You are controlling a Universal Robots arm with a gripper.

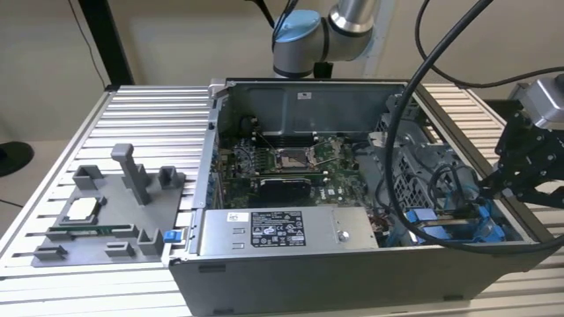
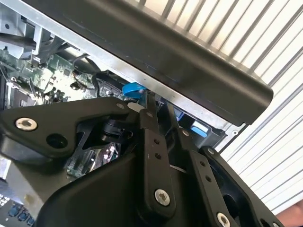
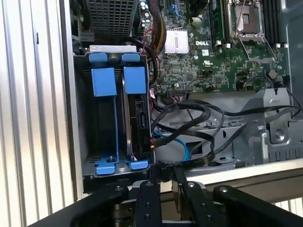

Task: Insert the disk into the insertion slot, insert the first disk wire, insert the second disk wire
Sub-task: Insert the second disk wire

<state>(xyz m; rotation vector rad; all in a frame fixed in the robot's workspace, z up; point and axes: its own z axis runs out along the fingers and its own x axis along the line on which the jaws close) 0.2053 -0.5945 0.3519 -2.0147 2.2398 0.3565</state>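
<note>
Exterior view: an open computer case [image 1: 352, 264] sits on a ribbed metal table [image 1: 150, 119], and the arm [image 1: 326, 30] reaches over it from behind. The black gripper [image 1: 498, 188] hangs at the case's corner on the exterior view's right, just above the blue rails of the slot [image 1: 445, 221]. A grey power-supply box [image 1: 273, 231] lies along the near wall with the motherboard [image 1: 291, 165] behind it. A grey jig [image 1: 115, 211] rests on the table at the exterior view's left, well apart from the gripper.

From the first wrist view, the disk [image 3: 140, 116] stands edge-on inside the slot, in the bay nearer the motherboard, clipped in its blue frame. A blue cable [image 3: 182, 146] and several black cables [image 3: 199, 111] lie loose just beside the disk's connector edge. I cannot tell whether any of them is plugged in. The fingers [image 3: 147, 198] are drawn narrow, with only a slit between their tips. A black cable end sits right at that slit, but I cannot tell whether it is pinched.

In the second wrist view the tips are just short of a blue tab [image 2: 132, 90] under the case's dark wall.
</note>
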